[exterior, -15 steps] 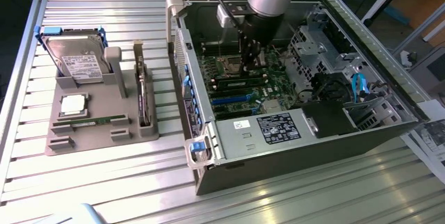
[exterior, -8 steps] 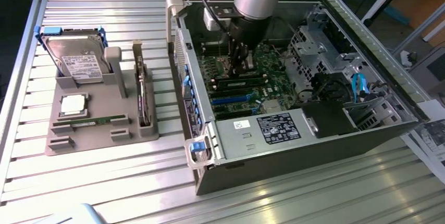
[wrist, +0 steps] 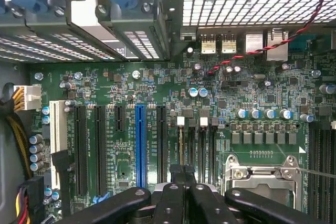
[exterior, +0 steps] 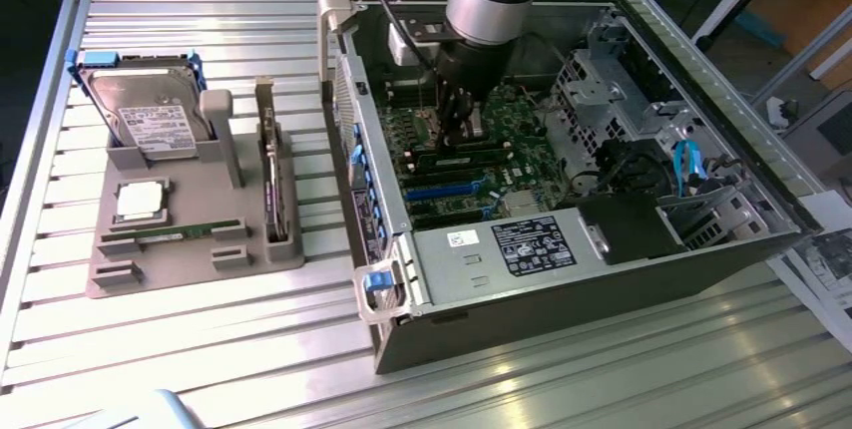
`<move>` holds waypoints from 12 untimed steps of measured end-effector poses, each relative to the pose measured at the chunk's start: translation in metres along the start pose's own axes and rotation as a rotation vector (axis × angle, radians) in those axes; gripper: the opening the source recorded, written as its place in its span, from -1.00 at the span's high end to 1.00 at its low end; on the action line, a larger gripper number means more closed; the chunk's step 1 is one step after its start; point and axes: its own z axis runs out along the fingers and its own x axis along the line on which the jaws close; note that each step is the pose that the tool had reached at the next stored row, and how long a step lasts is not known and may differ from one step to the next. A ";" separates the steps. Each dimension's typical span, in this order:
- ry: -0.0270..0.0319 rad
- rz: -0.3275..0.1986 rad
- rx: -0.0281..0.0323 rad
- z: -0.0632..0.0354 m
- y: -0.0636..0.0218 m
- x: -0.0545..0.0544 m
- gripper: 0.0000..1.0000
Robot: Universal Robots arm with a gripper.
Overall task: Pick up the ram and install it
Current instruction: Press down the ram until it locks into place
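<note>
black claw (wrist: 182,181) shut, fingertips down at motherboard (wrist: 157,108) slots.

hard drive (exterior: 158,122) label: white sticker with print and a barcode, way too small for me to read
power supply (exterior: 533,244) label: black sticker with white print, can't make out a word
case sticker (exterior: 461,238): small white one, unreadable
motherboard (wrist: 157,93) silkscreen: tiny white lettering beside the slots, nothing I can read
brands/numbers: none legible anywhere
</note>
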 end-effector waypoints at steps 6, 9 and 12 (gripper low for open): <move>0.0006 0.000 -0.0014 0.0096 0.0001 0.000 0.79; 0.0005 0.000 -0.0017 0.0130 0.0001 -0.001 0.79; 0.0004 0.000 -0.0015 0.0136 0.0001 -0.001 0.79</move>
